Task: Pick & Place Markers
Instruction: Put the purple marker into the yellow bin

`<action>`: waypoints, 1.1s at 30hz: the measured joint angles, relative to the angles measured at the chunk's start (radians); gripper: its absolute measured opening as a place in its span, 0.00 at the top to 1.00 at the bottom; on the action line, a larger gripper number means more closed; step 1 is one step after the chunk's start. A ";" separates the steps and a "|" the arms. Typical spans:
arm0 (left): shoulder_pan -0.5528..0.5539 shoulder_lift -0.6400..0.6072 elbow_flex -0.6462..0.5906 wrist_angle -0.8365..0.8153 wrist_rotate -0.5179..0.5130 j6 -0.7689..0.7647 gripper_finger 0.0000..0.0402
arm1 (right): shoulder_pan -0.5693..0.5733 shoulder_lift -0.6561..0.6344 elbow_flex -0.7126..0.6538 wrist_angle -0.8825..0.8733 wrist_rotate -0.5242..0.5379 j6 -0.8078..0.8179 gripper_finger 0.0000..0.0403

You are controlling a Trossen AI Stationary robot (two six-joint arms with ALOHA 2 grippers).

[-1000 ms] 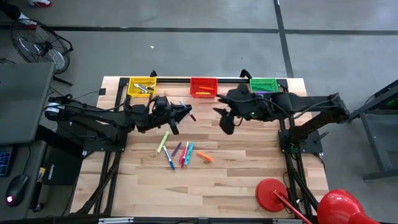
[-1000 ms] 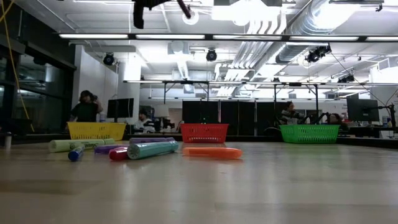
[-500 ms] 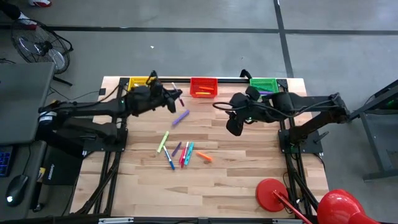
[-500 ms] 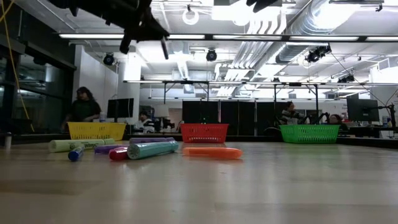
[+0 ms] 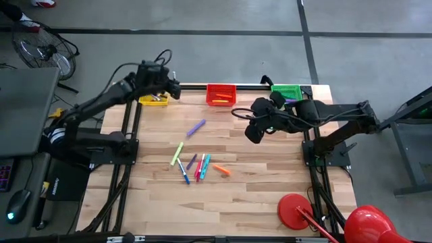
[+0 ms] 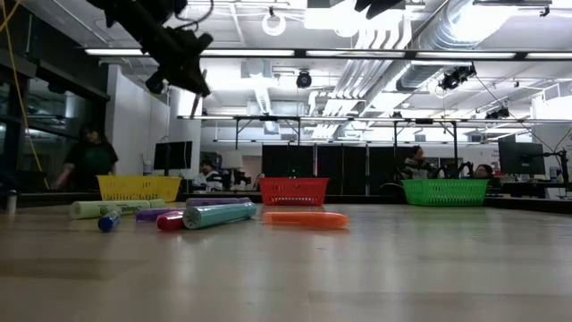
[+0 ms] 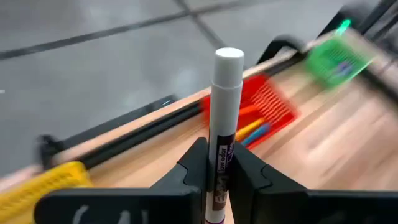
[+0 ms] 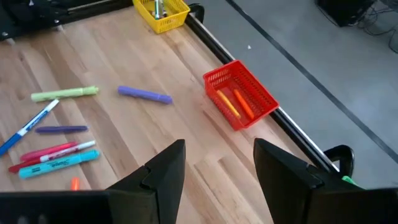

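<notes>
While the left gripper hangs above the yellow mesh basket at the table's far edge, its fingers are clamped on a slim white-capped marker with a dark printed label, held upright between them. Over the wooden table, near the green mesh basket, the right gripper hovers with fingers spread and empty. More loose coloured markers lie mid-table, a purple one apart from them, nearer the red mesh basket.

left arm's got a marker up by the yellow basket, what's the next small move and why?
Probably lower slightly and open over the yellow basket. The left gripper is shut on a white-capped marker and hangs by that basket at the table's far edge. The right gripper waits open above mid-table.
</notes>
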 joint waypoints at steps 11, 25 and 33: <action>0.173 0.262 0.288 -0.408 -0.034 0.339 0.93 | 0.000 0.000 0.000 0.000 0.012 0.047 0.56; 0.184 0.526 0.393 -0.619 -0.315 0.526 0.93 | 0.000 0.000 0.000 -0.052 0.016 0.081 0.56; 0.183 0.576 0.393 -0.637 -0.412 0.765 0.93 | 0.000 0.000 0.000 -0.052 0.015 0.081 0.56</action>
